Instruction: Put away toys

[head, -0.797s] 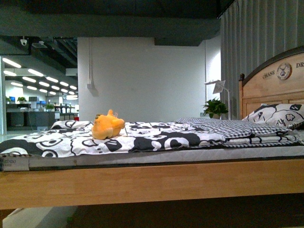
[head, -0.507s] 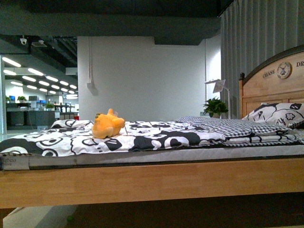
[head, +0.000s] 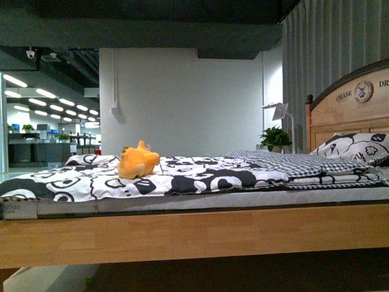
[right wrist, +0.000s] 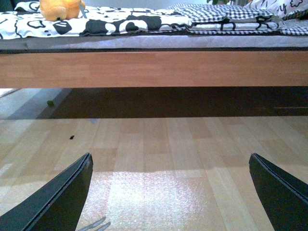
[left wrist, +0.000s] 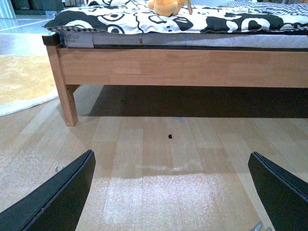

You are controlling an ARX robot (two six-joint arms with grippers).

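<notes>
An orange-yellow plush toy [head: 138, 162] lies on the black-and-white bedspread [head: 200, 173] toward the bed's foot end. It also shows in the left wrist view [left wrist: 166, 6] and in the right wrist view [right wrist: 59, 9]. Neither arm appears in the front view. My left gripper [left wrist: 171, 192] is open and empty, low over the wooden floor, well short of the bed. My right gripper [right wrist: 170, 192] is open and empty, also low over the floor in front of the bed.
A wooden bed frame [head: 194, 234] with a headboard [head: 349, 109] and pillow [head: 355, 148] at the right. A folded checked blanket [head: 279, 161] lies on the bed. A bed leg [left wrist: 64, 91] and a cream rug [left wrist: 21, 84] are nearby. Dark space runs under the bed [right wrist: 173, 101].
The front view has shifted very slightly; the plush toy and the bed have not moved.
</notes>
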